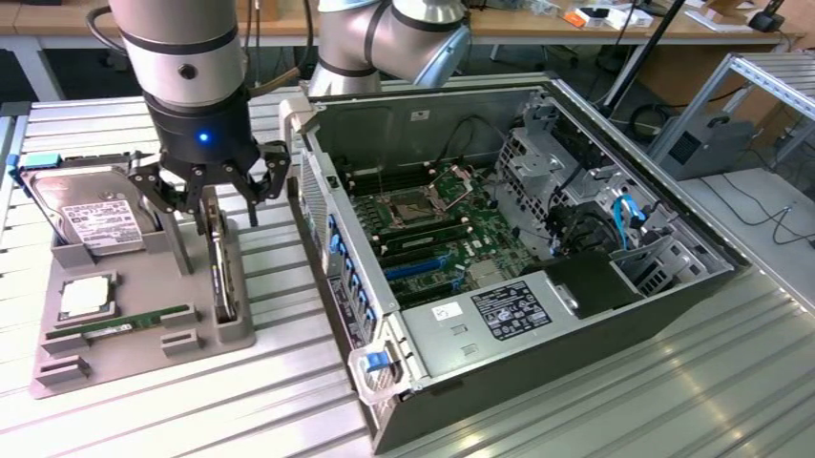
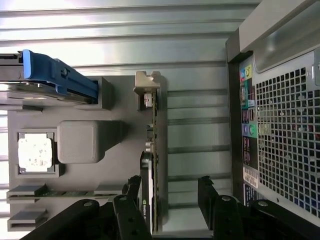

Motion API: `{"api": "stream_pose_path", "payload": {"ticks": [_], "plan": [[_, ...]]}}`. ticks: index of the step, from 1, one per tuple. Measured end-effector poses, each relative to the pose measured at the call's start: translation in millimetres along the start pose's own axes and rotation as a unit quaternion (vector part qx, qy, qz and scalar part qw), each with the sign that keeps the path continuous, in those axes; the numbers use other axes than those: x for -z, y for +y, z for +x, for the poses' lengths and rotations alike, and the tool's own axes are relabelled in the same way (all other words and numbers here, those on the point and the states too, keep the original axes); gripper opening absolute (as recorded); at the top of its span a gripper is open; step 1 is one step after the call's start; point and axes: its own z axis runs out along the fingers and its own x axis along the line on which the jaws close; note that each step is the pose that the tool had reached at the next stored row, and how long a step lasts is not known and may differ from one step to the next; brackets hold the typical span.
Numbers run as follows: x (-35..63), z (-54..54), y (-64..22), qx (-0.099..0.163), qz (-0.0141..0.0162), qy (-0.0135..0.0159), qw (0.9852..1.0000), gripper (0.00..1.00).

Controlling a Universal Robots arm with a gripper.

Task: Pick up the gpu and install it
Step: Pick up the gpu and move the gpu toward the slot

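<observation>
The gpu (image 1: 224, 272) stands on edge in its slot along the side of the grey holder (image 1: 140, 345) that faces the open computer case (image 1: 598, 358), so it is not yet lifted. Directly above the holder's gpu slot hangs the gripper (image 1: 214, 205), its fingers spread wide; in the wrist view the card (image 2: 154, 150) runs between them, closer to one finger, and nothing is pinched. I judge the task barely begun: the approach looks made, while grasping, carrying and seating the card on the motherboard (image 1: 433, 229), inside the case beside the holder, all remain
</observation>
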Motion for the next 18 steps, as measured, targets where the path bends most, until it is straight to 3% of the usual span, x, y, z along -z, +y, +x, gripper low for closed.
{"api": "stream_pose_path", "payload": {"ticks": [18], "plan": [[-15.7, 0.3, -0.7, 0.000, 0.0000, 0.0000, 1.0000, 0.57]]}}
